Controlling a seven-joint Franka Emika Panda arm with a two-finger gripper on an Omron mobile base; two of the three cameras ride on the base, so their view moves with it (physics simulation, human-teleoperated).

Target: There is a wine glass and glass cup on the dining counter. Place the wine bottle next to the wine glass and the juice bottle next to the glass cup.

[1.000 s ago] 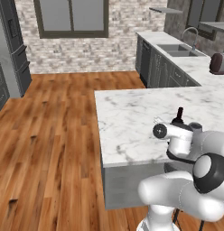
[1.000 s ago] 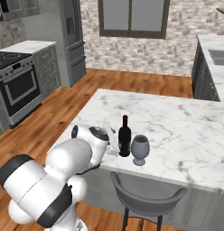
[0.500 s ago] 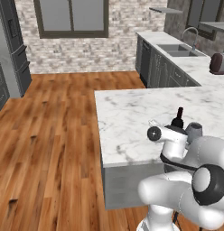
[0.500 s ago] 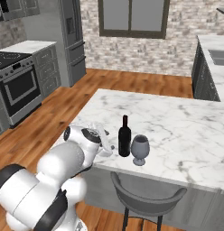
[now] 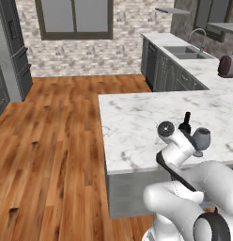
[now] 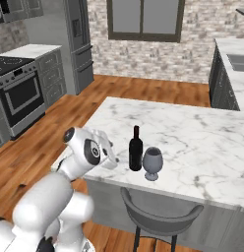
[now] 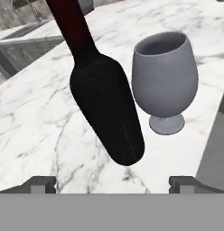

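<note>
No label or writing reads on the wine bottle [image 7: 105,103], upright just beside the wine glass [image 7: 165,74] near the dining counter [image 6: 202,147] edge. The gripper [image 7: 112,182] fingers stand wide apart, holding nothing.

The bench [image 6: 202,142] has a smooth white marble top with grey veins and a soft sheen, on a matt grey base. The bottle [image 7: 102,103] looks like dark, nearly black glass with a dull finish and a deep red neck. The wine glass [image 7: 164,74] is rendered opaque, matt grey and smooth. The floor [image 5: 52,155] is glossy brown wood planks. The far wall [image 6: 202,39] is rough brick. The stool [image 6: 161,219] looks like smooth grey plastic.
</note>
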